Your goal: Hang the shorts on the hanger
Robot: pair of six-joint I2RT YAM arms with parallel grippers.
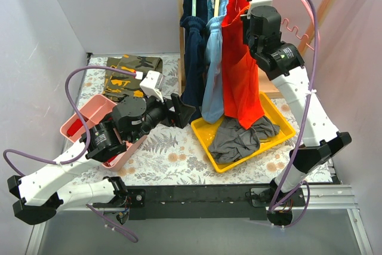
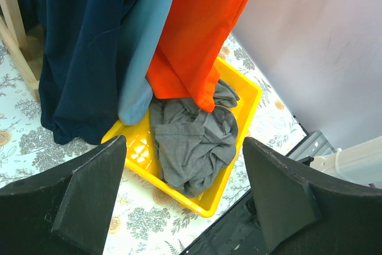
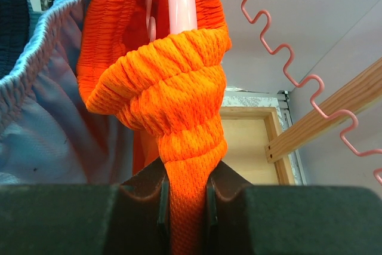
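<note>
1. Pale lilac-grey walls [image 1: 42,34] close in at 9, 12 and 3 o'clock.
2. A wooden rack [image 1: 179,28] stands at 12 o'clock.
3. The tabletop [image 1: 173,153] wears a fern-and-flower cloth.
4. Grey floor [image 1: 197,237] shows at 6 o'clock.
5. The light is even, with soft shadows.

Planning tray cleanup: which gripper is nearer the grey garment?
Left. The left gripper is raised, open, facing the grey garment; the right gripper is up high, clamping the shorts.
</note>
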